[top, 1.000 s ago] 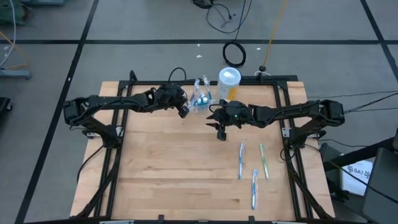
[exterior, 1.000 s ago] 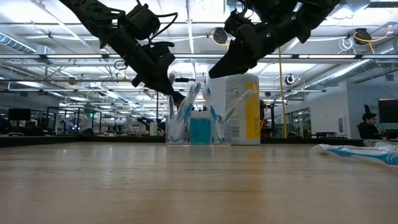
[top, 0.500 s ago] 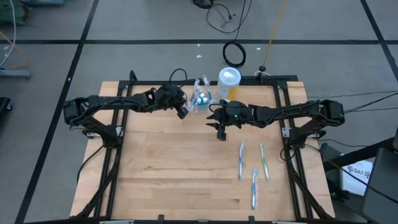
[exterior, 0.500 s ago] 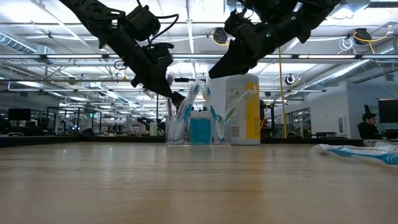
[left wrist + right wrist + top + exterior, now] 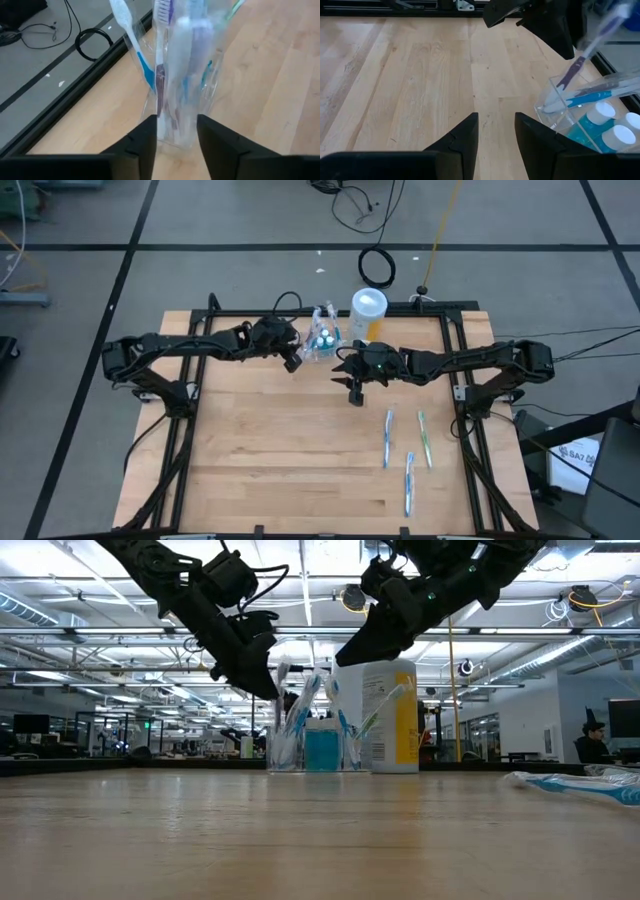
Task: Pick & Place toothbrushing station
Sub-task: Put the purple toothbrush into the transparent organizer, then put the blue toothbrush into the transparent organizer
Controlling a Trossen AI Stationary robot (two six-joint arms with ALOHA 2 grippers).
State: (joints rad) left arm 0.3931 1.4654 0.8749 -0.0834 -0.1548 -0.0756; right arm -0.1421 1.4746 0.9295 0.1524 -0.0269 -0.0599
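Observation:
The toothbrushing station (image 5: 322, 340) is a clear plastic cup holding several toothbrushes, with teal bottles inside it. It stands on its base at the table's far middle, and shows in the low view (image 5: 310, 740). My left gripper (image 5: 294, 360) is open, raised just left of the cup; in the left wrist view (image 5: 177, 150) the cup (image 5: 175, 90) stands straight ahead of its fingers, apart from them. My right gripper (image 5: 355, 392) is open and empty, in the air to the near right of the station (image 5: 590, 110).
A yellow canister with a white lid (image 5: 367, 310) stands just right of the station, at the far edge. Three loose toothbrushes (image 5: 388, 437), (image 5: 424, 438), (image 5: 409, 482) lie on the table's near right. Bare wood lies on the left and near middle.
My left gripper has opened, barely moving from its place by the station. The station has stayed where it was.

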